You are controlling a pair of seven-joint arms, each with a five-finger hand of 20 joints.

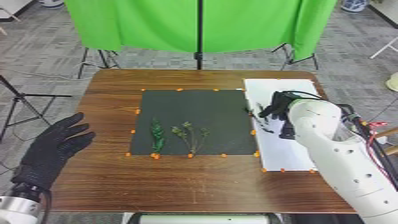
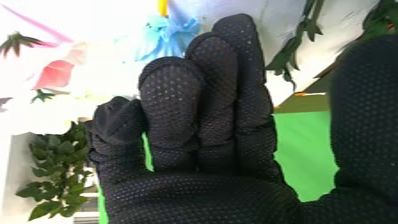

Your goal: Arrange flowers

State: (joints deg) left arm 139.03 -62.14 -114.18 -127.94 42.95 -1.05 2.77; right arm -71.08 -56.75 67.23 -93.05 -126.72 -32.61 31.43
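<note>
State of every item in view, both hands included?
Black-gloved left hand: open, fingers relaxed
Black-gloved right hand: nearly closed, fingers curled
Dark rectangular mat: flat
White rectangular board: flat, partly covered
Dense dark-green leafy sprig: lying on mat
Thin-stemmed green sprigs: lying on mat
Pale-blue ruffled flower: petals spread

Grn sprigs (image 1: 157, 136) flat on dk mat (image 1: 188, 106); pink/blue flwrs (image 2: 162, 40).

Covers part of the white board (image 1: 286, 162) with the right hand (image 1: 277, 106); crops a leafy stem (image 2: 311, 26) at the right wrist view's edge; blurs the pink flower (image 2: 55, 74).
</note>
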